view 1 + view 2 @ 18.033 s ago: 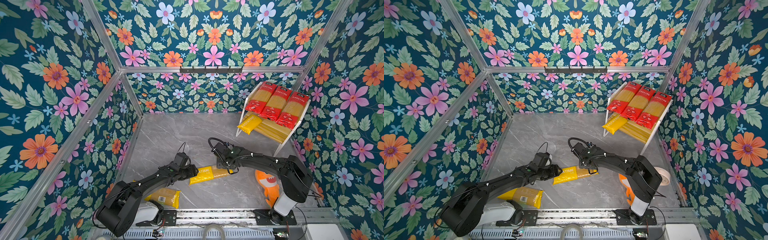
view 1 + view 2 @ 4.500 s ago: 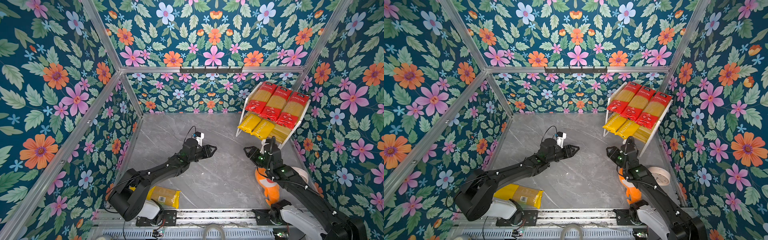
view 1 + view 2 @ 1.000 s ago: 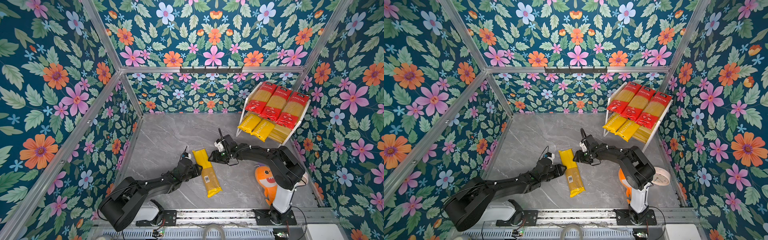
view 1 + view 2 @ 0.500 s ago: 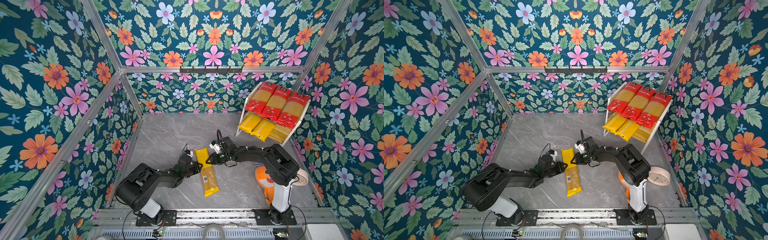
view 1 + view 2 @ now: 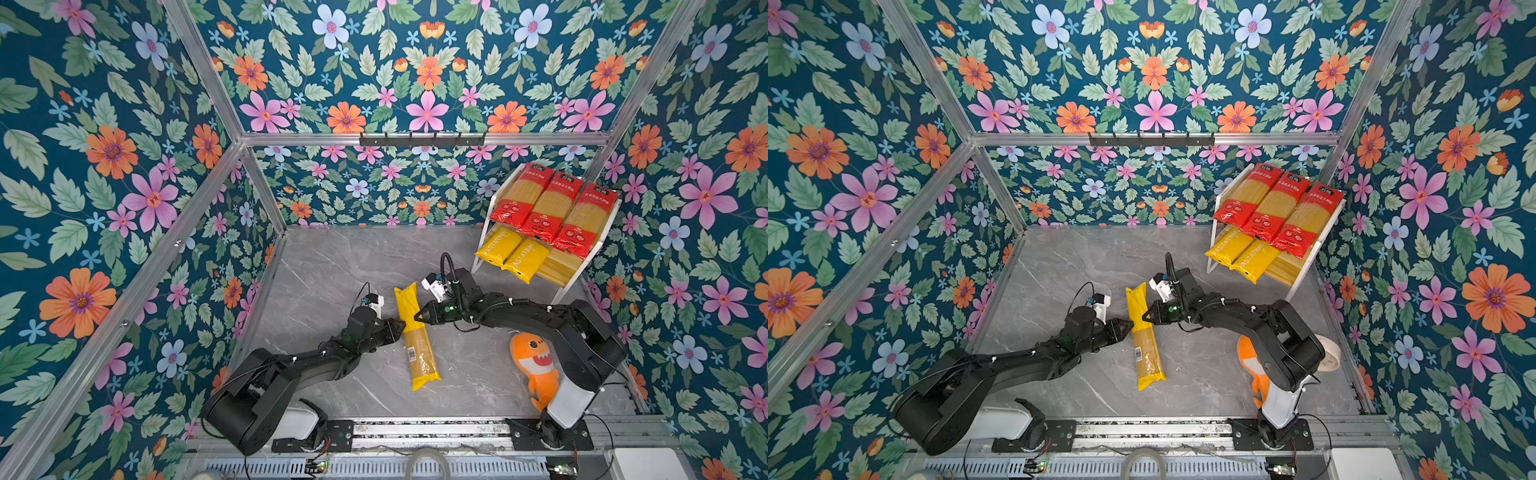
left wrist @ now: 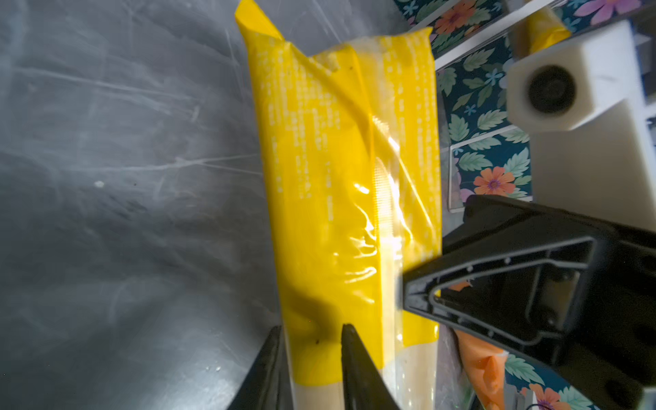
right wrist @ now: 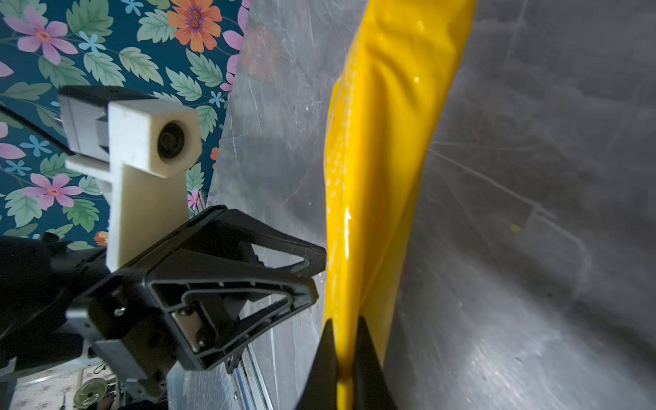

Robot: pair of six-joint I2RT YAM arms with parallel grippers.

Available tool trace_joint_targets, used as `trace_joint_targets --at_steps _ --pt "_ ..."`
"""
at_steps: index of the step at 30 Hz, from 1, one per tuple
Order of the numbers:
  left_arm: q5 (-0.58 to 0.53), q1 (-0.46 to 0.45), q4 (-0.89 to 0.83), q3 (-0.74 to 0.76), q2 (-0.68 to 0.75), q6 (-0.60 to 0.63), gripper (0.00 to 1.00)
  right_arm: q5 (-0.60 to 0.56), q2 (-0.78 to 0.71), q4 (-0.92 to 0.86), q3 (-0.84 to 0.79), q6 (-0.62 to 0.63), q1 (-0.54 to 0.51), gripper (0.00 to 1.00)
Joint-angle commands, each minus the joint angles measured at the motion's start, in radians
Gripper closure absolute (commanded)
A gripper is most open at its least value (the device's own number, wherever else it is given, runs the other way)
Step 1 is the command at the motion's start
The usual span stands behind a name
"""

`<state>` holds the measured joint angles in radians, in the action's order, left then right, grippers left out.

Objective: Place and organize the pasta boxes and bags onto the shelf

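You clamped right tool [image 5: 417,319] shut on yellow pack [image 5: 417,345] just now; left tool [image 5: 402,326] narrowed at opposite edge, grip unclear. Only this pack remained off shelf [image 5: 559,266].

Lower right in a top view, the right arm [image 5: 1279,340] hides much of the plush shark [image 5: 1246,357] and part of a white roll [image 5: 1330,355]. On the shelf [image 5: 1287,268], red packs [image 5: 1273,212] cover the far ends of the yellow packs [image 5: 1241,255]. In the left wrist view, we cannot read the blurred print on the loose yellow pack [image 6: 319,177].
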<state>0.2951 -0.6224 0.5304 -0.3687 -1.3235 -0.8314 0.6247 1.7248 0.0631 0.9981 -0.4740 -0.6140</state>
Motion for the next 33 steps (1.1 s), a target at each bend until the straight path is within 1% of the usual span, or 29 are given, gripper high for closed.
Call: trace_joint_targets --at_steps 1,4,6,9,12,13,17,19,21,24,28,30,33 --pt "-0.008 0.0 -0.064 0.009 0.086 0.004 0.67 -0.067 -0.056 -0.042 0.037 0.106 -0.001 1.0" --pt "-0.009 0.0 -0.112 0.011 0.193 -0.016 0.64 -0.144 -0.127 -0.073 0.06 0.186 -0.001 1.0" --pt "-0.013 0.0 -0.145 -0.001 0.259 -0.023 0.62 -0.187 -0.16 -0.045 0.057 0.24 -0.003 1.0" --pt "-0.03 0.008 -0.242 -0.048 0.345 -0.021 0.55 -0.249 -0.213 -0.001 0.052 0.364 -0.011 1.0" --pt "0.012 0.054 -0.308 -0.09 0.397 -0.042 0.46 -0.347 -0.268 0.038 0.032 0.554 -0.047 1.0" --pt "0.048 0.083 -0.323 -0.101 0.408 -0.055 0.44 -0.382 -0.288 0.062 0.013 0.622 -0.063 1.0" --pt "0.176 0.198 -0.305 -0.104 0.436 -0.14 0.42 -0.539 -0.328 0.131 -0.04 0.878 -0.115 1.0" --pt "0.197 0.229 -0.297 -0.1 0.455 -0.161 0.41 -0.646 -0.322 0.164 -0.06 1.013 -0.148 1.0" --pt "0.192 0.246 -0.325 -0.108 0.467 -0.152 0.4 -0.717 -0.312 0.209 -0.086 1.102 -0.171 1.0" --pt "0.167 0.272 -0.396 -0.124 0.484 -0.113 0.4 -0.801 -0.283 0.283 -0.118 1.187 -0.208 1.0" --pt "0.154 0.301 -0.418 -0.118 0.494 -0.1 0.4 -0.912 -0.242 0.339 -0.143 1.289 -0.285 1.0" --pt "0.146 0.303 -0.432 -0.118 0.491 -0.088 0.4 -0.946 -0.225 0.305 -0.142 1.293 -0.329 1.0" --pt "0.139 0.302 -0.436 -0.109 0.489 -0.079 0.4 -1.003 -0.193 0.224 -0.149 1.251 -0.396 1.0"
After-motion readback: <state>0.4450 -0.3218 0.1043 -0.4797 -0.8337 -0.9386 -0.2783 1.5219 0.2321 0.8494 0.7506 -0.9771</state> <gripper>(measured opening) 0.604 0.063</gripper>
